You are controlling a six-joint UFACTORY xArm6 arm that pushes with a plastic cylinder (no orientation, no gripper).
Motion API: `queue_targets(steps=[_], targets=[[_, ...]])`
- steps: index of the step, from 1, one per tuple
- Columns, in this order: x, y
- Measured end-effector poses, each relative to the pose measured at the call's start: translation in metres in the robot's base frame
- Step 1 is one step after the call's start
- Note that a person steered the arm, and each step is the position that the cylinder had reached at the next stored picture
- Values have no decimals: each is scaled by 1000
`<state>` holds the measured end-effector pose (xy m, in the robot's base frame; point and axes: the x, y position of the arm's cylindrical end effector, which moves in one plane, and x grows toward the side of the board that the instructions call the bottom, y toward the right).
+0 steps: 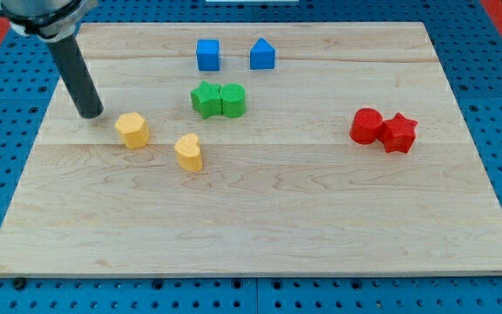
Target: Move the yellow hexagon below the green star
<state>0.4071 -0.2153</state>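
The yellow hexagon lies on the wooden board at the view's left. The green star sits up and to its right, touching a green round block on its right side. My tip rests on the board just left of and slightly above the yellow hexagon, a small gap apart from it. A yellow heart-shaped block lies to the right of and below the hexagon, below the green star.
A blue cube and a blue triangular block stand near the view's top. A red round block and a red star touch at the view's right. The wooden board lies on a blue pegboard.
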Motion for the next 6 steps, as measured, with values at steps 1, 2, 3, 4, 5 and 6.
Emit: queue_targets(steps=[1,2,3,4,5,6], targets=[[24,67],[23,79],[7,25],[7,-18],[7,-52],[7,-59]])
